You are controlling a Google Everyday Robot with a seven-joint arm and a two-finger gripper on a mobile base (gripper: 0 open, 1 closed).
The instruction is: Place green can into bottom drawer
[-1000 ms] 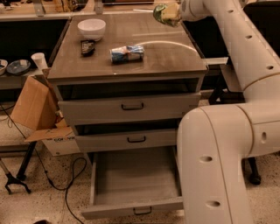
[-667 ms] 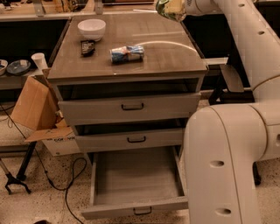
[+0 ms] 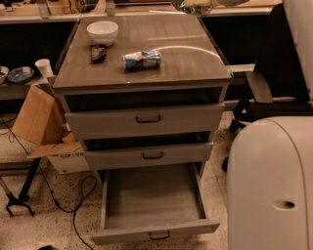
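Pale two-finger gripper [image 3: 203,4] is hovering above the far right corner of the grey bench [image 3: 195,68], jaws gripping the dented green-and-white metal can [image 3: 187,6] high, seemingly for clearing the edge toward the open grey bottom drawer [image 3: 151,202].

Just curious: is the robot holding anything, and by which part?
The gripper at the top edge holds the green can; where exactly is out of view.

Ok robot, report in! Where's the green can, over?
Gripper high over cabinet's back right corner, shut on green can. Bottom drawer open, looks bare inside. Blue and white can lies on top, clear of path.
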